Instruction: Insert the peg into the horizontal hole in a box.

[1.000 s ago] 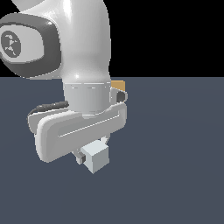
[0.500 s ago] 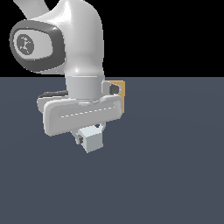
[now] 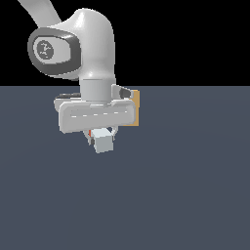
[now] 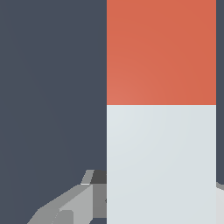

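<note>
The gripper (image 3: 101, 135) is clamped on the peg (image 3: 103, 141), whose white end faces the exterior camera. Keep it level and square to the hole, which the arm hides. The box (image 3: 136, 108) shows just behind. The bench (image 3: 195, 185) offers open room all round.

arm (image 3: 93, 53): glossy white, rounded links | joint cap: dark grey with white emblem | gripper (image 3: 101, 138): pale grey body
</note>
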{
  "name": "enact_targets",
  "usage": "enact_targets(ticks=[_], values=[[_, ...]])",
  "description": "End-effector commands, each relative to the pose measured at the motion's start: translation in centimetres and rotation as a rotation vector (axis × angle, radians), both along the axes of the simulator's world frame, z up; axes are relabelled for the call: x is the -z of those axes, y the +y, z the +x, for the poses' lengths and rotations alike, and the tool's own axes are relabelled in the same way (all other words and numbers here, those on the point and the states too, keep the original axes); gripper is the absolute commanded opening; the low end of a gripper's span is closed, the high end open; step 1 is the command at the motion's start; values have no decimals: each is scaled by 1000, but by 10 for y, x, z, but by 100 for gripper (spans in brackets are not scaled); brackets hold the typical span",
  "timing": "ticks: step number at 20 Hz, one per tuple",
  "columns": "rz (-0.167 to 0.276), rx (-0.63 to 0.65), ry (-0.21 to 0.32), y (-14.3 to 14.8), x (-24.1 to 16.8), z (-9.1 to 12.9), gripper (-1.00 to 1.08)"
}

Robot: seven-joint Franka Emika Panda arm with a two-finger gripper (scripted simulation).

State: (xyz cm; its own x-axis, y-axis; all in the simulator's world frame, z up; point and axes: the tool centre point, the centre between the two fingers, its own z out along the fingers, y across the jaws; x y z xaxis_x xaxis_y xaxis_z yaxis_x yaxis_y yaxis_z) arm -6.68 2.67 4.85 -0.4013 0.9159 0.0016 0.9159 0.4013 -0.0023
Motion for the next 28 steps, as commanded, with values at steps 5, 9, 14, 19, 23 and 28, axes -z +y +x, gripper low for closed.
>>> enact_targets(ticks=[5,9,14,19,23,28], values=[[0,116,-3,36,-8,3,-100],[0,186,-3,58,-12,7,-100],[0,267,-3,83,-17,14,-100],[-1,328,-3,100,-20,21,-100],[-1,361,-3,110,-22,26,-100],[-1,380,-3,115,-23,29,-100]])
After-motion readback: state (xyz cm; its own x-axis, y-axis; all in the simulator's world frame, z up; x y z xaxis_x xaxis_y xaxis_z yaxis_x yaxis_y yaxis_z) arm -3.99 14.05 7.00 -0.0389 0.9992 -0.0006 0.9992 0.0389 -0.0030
